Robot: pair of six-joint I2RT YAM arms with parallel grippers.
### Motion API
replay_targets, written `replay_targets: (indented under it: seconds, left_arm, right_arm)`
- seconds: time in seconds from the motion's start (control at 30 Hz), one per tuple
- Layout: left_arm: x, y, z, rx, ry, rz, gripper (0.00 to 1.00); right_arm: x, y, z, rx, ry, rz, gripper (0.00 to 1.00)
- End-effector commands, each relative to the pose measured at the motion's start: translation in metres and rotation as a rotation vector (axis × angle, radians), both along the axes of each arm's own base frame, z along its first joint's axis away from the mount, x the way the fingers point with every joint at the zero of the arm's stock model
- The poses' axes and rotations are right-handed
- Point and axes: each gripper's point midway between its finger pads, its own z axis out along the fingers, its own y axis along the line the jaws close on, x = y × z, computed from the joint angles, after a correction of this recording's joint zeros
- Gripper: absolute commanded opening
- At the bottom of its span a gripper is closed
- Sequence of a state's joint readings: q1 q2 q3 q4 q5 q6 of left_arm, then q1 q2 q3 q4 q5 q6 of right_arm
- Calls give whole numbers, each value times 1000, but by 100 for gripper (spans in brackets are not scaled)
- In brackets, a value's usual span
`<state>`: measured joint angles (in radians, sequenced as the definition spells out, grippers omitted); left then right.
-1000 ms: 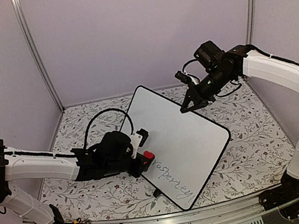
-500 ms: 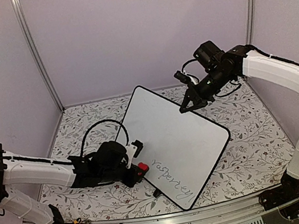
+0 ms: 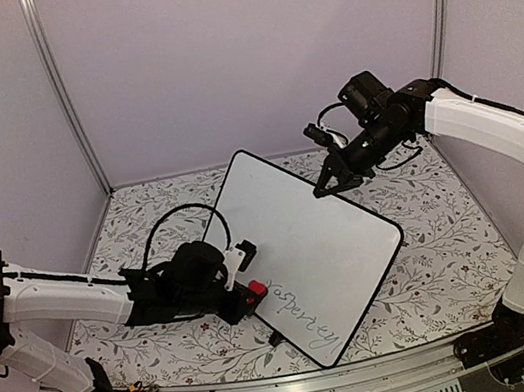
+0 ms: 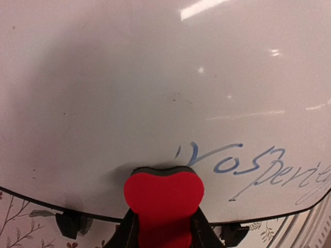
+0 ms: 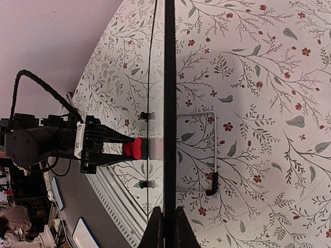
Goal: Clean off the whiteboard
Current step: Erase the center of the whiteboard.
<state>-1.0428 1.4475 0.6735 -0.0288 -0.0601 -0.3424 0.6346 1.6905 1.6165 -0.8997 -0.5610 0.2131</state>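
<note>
Flower-printed bench (image 3: pixel 435 257) beneath the whiteboard (image 3: pixel 318 227), plain pale walls (image 3: pixel 246 46) behind it. The whiteboard sits mid-bench, long axis running diagonally from far left to near right, handwriting (image 3: pixel 303 316) along its near-left edge. My left hand (image 3: pixel 251 290) clamps a red eraser (image 4: pixel 163 196) against the whiteboard beside that handwriting; my right hand (image 3: pixel 327 188) pinches its far edge.
</note>
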Motion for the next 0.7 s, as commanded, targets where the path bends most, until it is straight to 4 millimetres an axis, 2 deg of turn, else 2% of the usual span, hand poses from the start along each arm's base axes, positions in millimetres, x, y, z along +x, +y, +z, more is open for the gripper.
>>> replay_targets:
  seconds: [0.0, 0.3, 0.43, 0.53, 0.67]
  left_arm:
    - [5, -21, 16, -23, -42, -40, 0]
    - [24, -34, 33, -3, -118, -33, 0]
    - [27, -38, 39, -17, -131, -35, 0]
    - [25, -37, 30, 0, -107, -42, 0]
    - [15, -30, 5, 40, -46, -45, 0]
  right_arm:
    - [-20, 9, -18, -33, 42, 85, 0]
    - [-21, 8, -18, -31, 39, 86, 0]
    - [-21, 8, -18, -32, 39, 85, 0]
    - [-21, 8, -17, -30, 39, 86, 0]
    - [-21, 8, -17, -31, 40, 85, 0]
